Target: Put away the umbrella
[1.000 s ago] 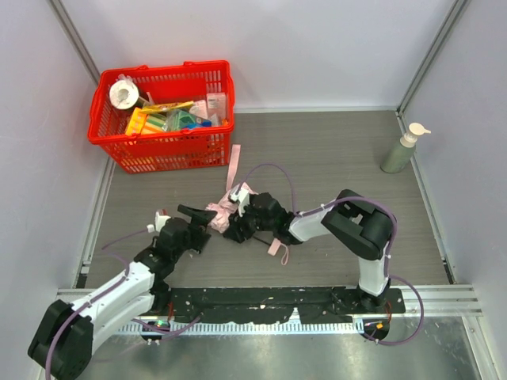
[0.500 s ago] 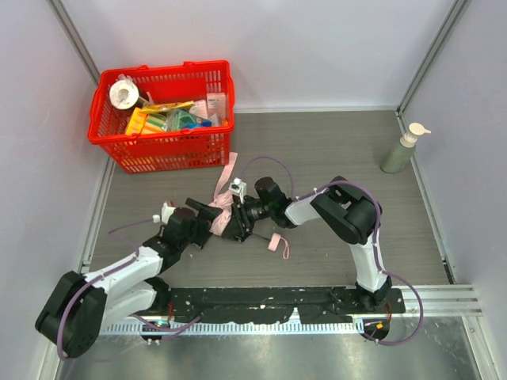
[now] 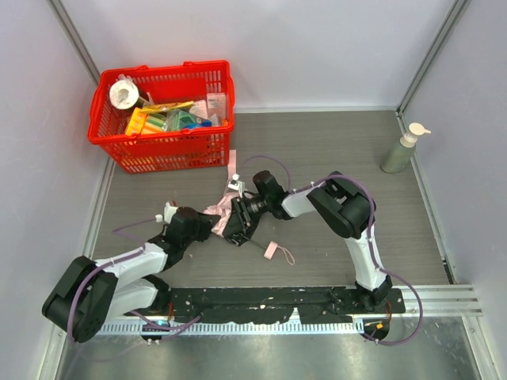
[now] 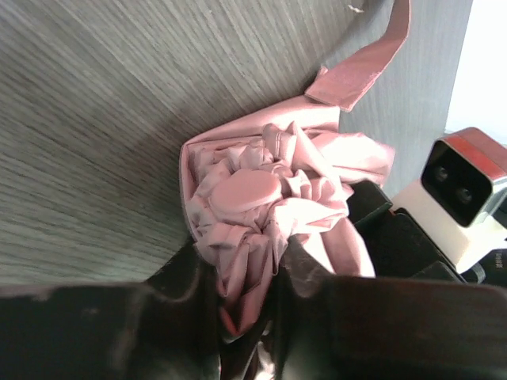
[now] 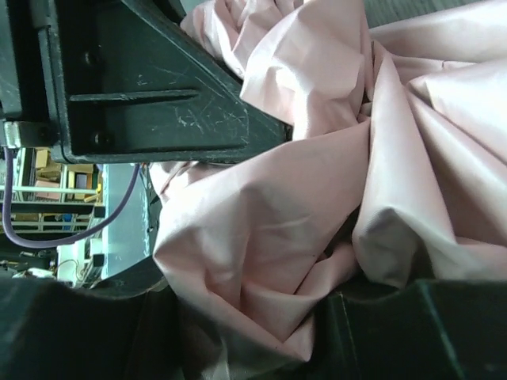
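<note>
The umbrella (image 3: pixel 216 212) lies on the table as a crumpled pale pink bundle between my two grippers. Its closing band (image 3: pixel 234 162) trails toward the basket, and the small pink handle with its strap (image 3: pixel 273 252) rests to the lower right. My left gripper (image 3: pixel 207 226) is shut on a fold of the umbrella (image 4: pixel 261 190), with fabric pinched between the left gripper's (image 4: pixel 245 273) jaws. From the other side my right gripper (image 3: pixel 238 224) grips the bundle. The umbrella (image 5: pixel 317 198) fills the right gripper's (image 5: pixel 261 324) jaws. The shaft is mostly hidden.
A red basket (image 3: pixel 162 150) full of small goods stands at the back left. A green pump bottle (image 3: pixel 402 150) stands at the back right by the wall. White walls close in the table on three sides. The right wrist camera (image 4: pixel 463 178) sits close beside the bundle.
My left gripper moved forward onto the bundle and closed from wide open onto the fabric. The right gripper stayed in about the same place; so did the handle strap.
</note>
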Robot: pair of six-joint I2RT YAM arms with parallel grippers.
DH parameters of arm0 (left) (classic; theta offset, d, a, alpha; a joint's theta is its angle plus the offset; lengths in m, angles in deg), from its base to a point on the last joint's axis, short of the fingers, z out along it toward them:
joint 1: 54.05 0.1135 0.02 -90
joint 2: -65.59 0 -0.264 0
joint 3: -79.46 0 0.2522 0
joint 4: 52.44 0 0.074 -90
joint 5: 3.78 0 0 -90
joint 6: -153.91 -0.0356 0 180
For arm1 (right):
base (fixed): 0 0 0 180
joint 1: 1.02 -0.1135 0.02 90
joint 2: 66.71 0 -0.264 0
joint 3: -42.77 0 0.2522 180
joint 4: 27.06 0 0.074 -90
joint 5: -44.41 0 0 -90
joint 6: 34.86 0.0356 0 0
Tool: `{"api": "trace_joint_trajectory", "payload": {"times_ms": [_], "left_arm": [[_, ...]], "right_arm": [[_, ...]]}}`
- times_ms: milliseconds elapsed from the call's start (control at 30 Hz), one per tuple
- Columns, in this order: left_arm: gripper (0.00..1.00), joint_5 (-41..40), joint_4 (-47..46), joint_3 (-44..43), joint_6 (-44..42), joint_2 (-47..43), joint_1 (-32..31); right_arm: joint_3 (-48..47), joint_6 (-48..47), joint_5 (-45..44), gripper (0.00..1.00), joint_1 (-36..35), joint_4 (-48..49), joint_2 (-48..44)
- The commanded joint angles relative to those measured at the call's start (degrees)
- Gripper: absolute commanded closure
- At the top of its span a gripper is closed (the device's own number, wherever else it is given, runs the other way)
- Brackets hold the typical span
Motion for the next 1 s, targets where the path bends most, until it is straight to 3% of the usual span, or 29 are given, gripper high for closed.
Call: {"api": "trace_joint_trajectory", "payload": {"times_ms": [0, 33, 100, 167, 233, 333, 567, 733, 967], "left_arm": [[1.00, 0.0, 3.2, 2.1, -4.4, 1.1, -0.4], [1.00, 0.3, 3.0, 2.4, -4.1, 1.0, -0.4], [1.00, 1.6, 2.5, 2.7, -3.1, 1.1, -0.4], [1.00, 3.0, 3.3, 2.4, -1.6, 1.3, -0.4], [1.00, 3.8, 6.4, 1.7, 0.0, 1.2, -0.4], [1.00, 5.1, 11.7, 0.0, 2.4, 1.1, -0.4], [1.00, 7.1, 17.0, -2.6, 4.6, 0.6, -0.4], [1.00, 8.4, 18.5, -4.1, 6.2, 2.5, -0.6], [1.00, 9.1, 19.9, -4.8, 8.8, 4.7, -1.1]], "right_arm": [[-0.2, -7.0, -0.8, 0.99, -1.5, -21.4, 2.9], [-1.0, -7.8, -1.9, 0.99, -1.6, -23.0, 2.4], [-1.8, -9.8, -5.0, 0.88, -1.6, -26.8, 0.7], [-2.0, -12.0, -10.8, 0.72, -1.8, -31.4, -2.1], [-1.6, -13.9, -17.2, 0.48, -2.2, -34.5, -5.8], [0.7, -14.6, -26.3, 0.34, -2.4, -35.5, -13.8], [7.5, -19.9, -42.0, 0.30, -3.8, -36.4, -30.0], [10.2, -22.7, -48.5, 0.26, -5.9, -31.0, -38.8], [3.3, -25.5, -51.7, 0.24, -9.4, -27.3, -31.7]]}}
